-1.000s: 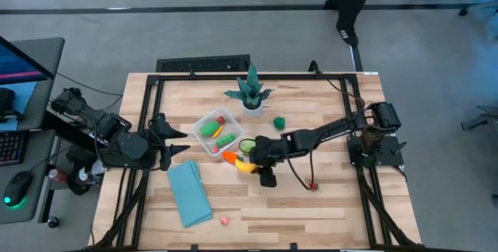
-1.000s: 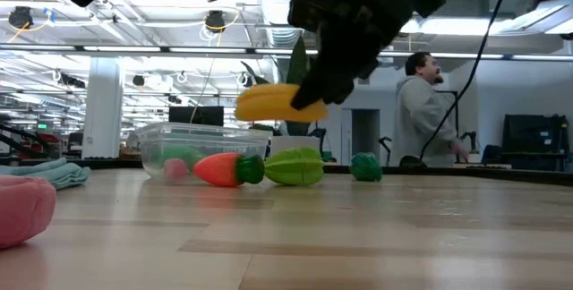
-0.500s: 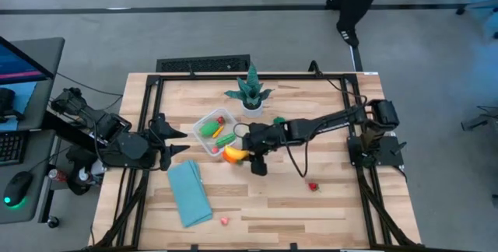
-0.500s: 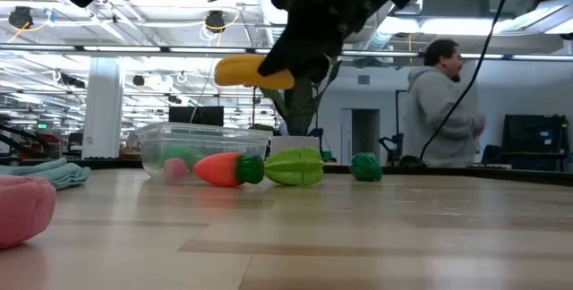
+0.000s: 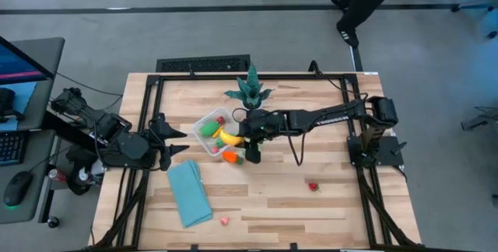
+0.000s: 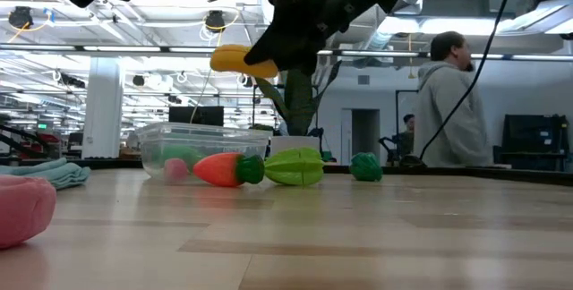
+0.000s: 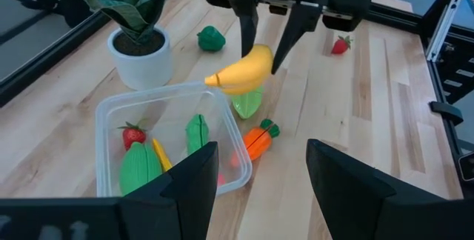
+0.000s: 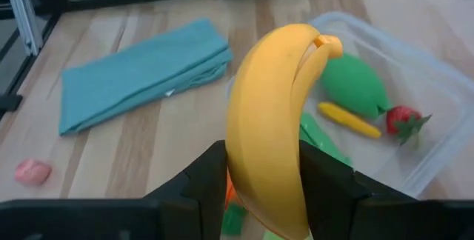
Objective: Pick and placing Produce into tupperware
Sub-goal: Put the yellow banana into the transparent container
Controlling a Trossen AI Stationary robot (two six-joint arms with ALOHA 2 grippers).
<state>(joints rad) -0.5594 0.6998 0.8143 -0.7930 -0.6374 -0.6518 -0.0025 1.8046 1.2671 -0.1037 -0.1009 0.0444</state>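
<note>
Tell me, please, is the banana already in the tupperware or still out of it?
Out: the right hand holds the banana in the air above the tupperware's rim.

Banana (image 5: pixel 227 137) is carried by right gripper (image 5: pixel 242 138) up over tupperware (image 5: pixel 204 122) edge; person (image 6: pixel 448 102) is shifted rightward in bg.

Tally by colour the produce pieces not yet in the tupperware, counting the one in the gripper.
Green: 2, light green piece, dark green piece
Orange: 1, carrot
Red: 1, strawberry
Pink: 1, pink piece
Yellow: 1, banana, held by the right gripper
Total: 6
</note>
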